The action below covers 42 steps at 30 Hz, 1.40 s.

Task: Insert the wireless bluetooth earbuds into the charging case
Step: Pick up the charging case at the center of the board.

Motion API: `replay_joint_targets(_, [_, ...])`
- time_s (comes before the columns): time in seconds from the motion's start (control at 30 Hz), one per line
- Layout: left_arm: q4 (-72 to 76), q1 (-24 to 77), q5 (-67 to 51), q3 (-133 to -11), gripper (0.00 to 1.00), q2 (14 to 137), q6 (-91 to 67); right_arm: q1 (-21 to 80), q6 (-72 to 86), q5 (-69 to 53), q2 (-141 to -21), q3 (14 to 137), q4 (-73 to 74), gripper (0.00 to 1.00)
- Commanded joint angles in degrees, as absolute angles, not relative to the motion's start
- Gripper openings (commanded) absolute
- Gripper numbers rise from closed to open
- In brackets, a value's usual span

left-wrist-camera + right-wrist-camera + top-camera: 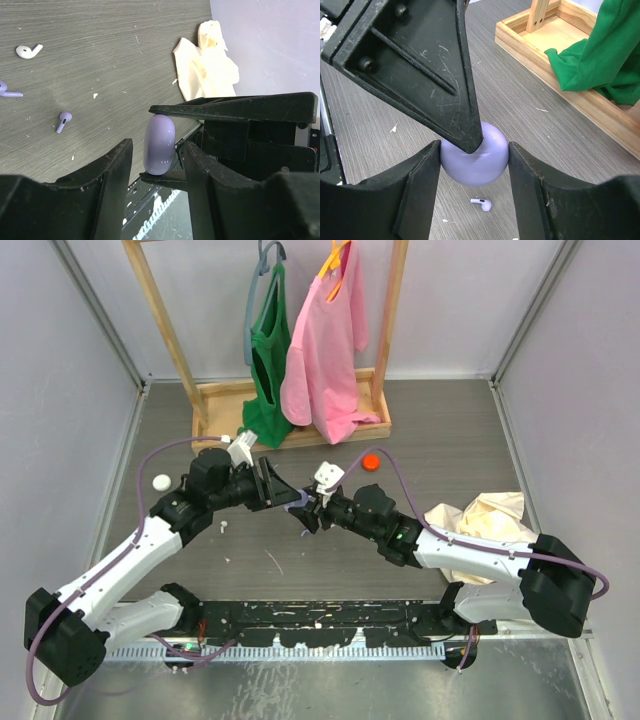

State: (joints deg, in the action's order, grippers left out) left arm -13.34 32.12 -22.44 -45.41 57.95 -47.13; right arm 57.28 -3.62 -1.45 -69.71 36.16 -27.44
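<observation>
The lavender charging case (482, 165) hangs above the table, closed, with my right gripper (475, 150) shut on its two sides. My left gripper (157, 144) straddles the same case (159, 145) across its flat faces, and narrow gaps show beside the case, so it stands open. One left finger (445, 85) lies across the case's front. A lavender earbud (482, 203) lies on the table right under the case. In the left wrist view one earbud (63, 120) lies loose and another (6, 90) shows at the frame's left edge. Both grippers meet mid-table (300, 500).
A white earbud-shaped piece (28, 50) lies on the table. A wooden rack (290, 405) with green and pink garments stands at the back. An orange disc (371, 462), a white disc (160, 481) and a crumpled cream cloth (480, 520) sit around the arms.
</observation>
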Motion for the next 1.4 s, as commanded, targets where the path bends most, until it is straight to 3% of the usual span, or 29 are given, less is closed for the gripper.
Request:
replay_joint_targets(0.0, [-8.99,32.09,-24.35,-45.00,0.45,57.77,-46.66,57.55,-4.45,-2.67,-68.24,36.62,-32.64,0.54])
replay_joint_targets(0.4, [-9.08,32.08,-24.47,-45.34,0.26,57.50,-44.85,57.50,-5.35,-3.03,-68.98,37.06,-33.00,0.57])
replay_joint_targets(0.63, [-12.00,32.08,-24.30,-47.47,0.16,56.65,-40.05,57.41,-5.04,-4.43,-70.06,40.12,-27.27,0.74])
replay_joint_targets(0.83, [-17.87,32.08,-24.09,-51.01,0.12,56.06,-32.19,56.26,-4.68,-8.57,-69.65,41.52,-23.95,0.83])
replay_joint_targets(1.37, [-30.56,32.08,-35.23,-62.56,0.11,61.30,-7.97,37.49,8.26,-41.63,-65.97,35.44,-32.01,0.85])
